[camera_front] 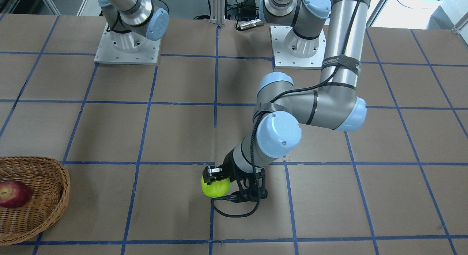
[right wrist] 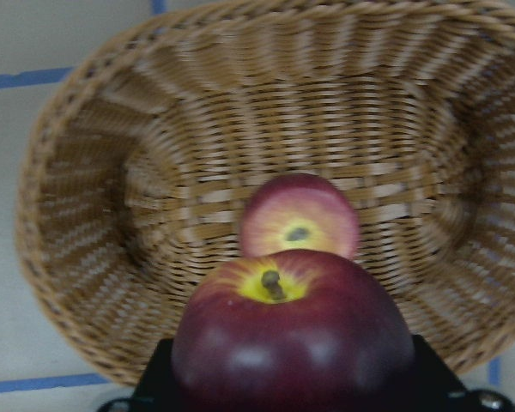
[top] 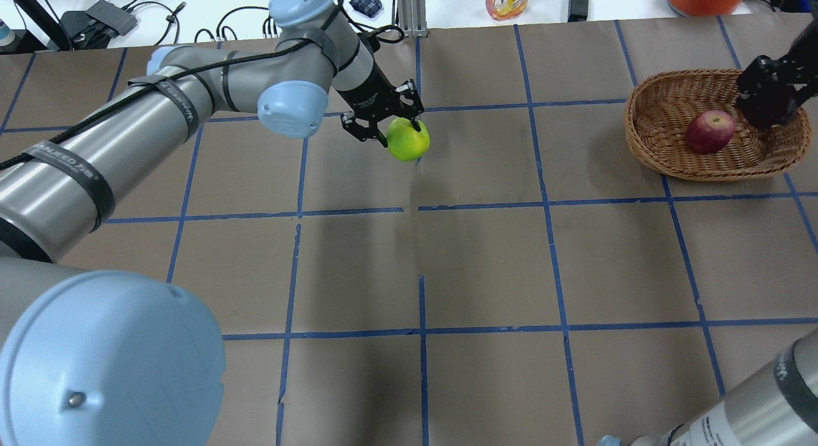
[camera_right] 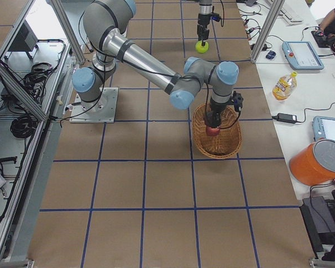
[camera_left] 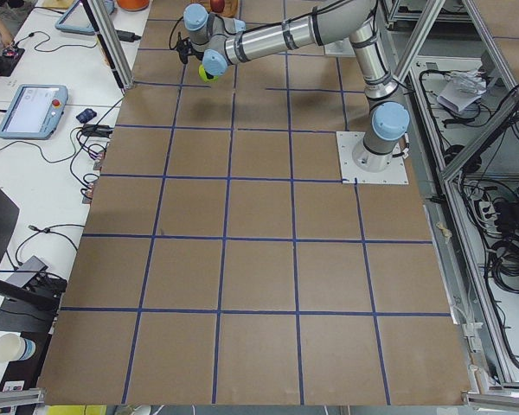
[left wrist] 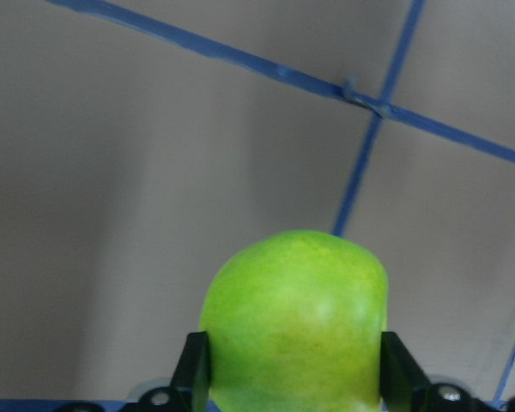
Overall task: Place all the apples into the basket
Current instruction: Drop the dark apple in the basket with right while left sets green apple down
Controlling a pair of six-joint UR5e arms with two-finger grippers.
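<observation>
Tabletop point(top: 486, 267): brown paper covering, gridded with blue tape.
Arms: 2, ending in left gripper point(left wrist: 296, 378) and right gripper point(right wrist: 292, 382).
Apples: 3 in all, namely yellow-green apple point(top: 408, 139), red apple point(top: 709, 131), dark maroon apple point(right wrist: 292, 343).
Baskets: 1 basket point(top: 645, 146), oval woven wicker, on the robot's right side of the table towards its far edge.
Yellow-green apple: pinched between the 2 fingers of the left gripper, over a blue tape line near the far middle of the table, well apart from the basket.
Left gripper: spread only to the apple's width, pads pressed on both flanks.
Red apple: lying on the basket floor, stem dimple up.
Dark maroon apple: stem up, held over the basket interior, just above the red apple.
Right gripper: 2 fingers clamped on the dark maroon apple's sides.
Tally: 1 apple resting in the basket, 2 in grippers.
</observation>
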